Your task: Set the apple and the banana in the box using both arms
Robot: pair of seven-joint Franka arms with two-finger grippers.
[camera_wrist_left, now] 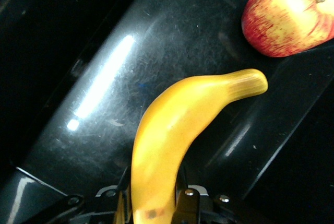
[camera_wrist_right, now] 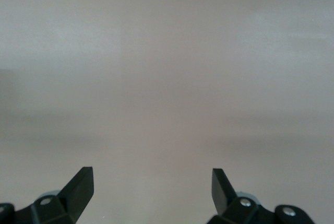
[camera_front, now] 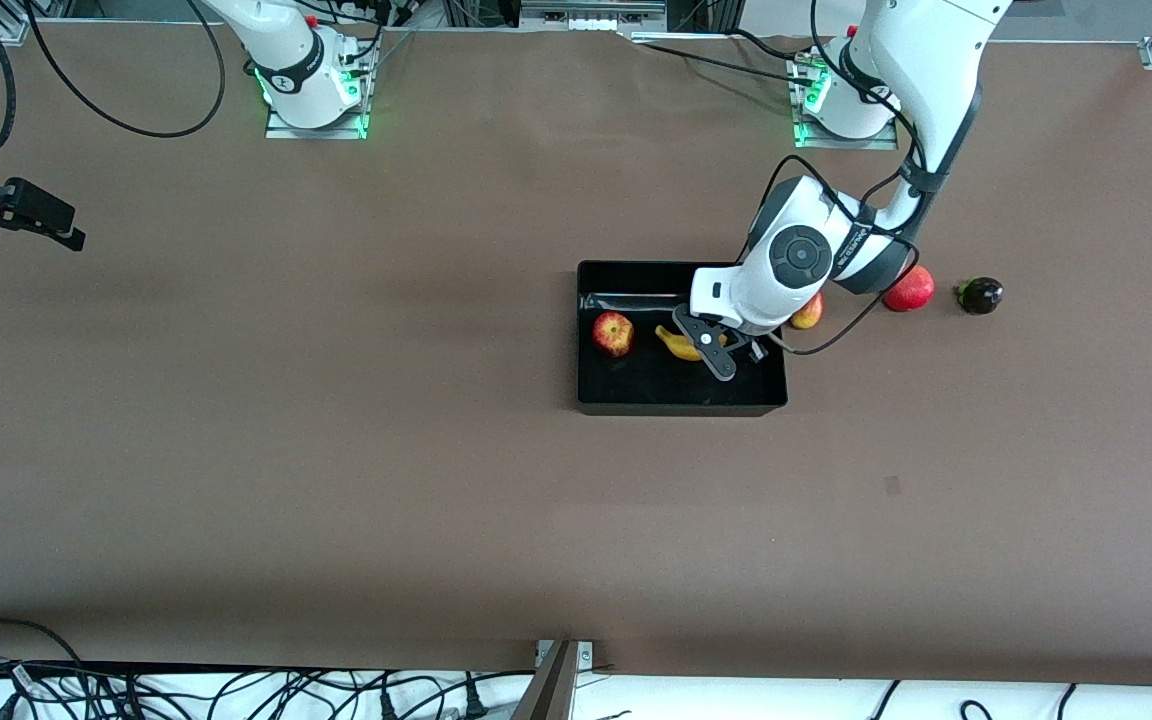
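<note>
Box (camera_front: 681, 400) sits mid-table, toward the left arm's end. Inside it: apple (camera_front: 613, 333) resting on the floor at the end toward the right arm, banana (camera_front: 681, 344) beside it toward the left arm's end. Left gripper (camera_front: 708, 348) is down inside the box, fingers (camera_wrist_left: 183, 203) clamped on the banana's lower end; the curved free tip points toward the apple (camera_wrist_left: 290, 14), not touching it. Banana (camera_wrist_left: 175, 145) sits low over the glossy box floor (camera_wrist_left: 104, 83); contact unclear. Left arm reaches out from its base, elbow bent, wrist pitched down into the box. A red-yellow fruit (camera_front: 808, 312) lies just outside the box wall, partly hidden by the wrist. Farther along: red round fruit (camera_front: 909, 289), dark fruit (camera_front: 979, 295). Right gripper (camera_front: 36, 222) waits over the table edge at the right arm's end, jaws spread wide, holding nothing, fingertips (camera_wrist_right: 81, 185) over bare table (camera_wrist_right: 167, 78).
</note>
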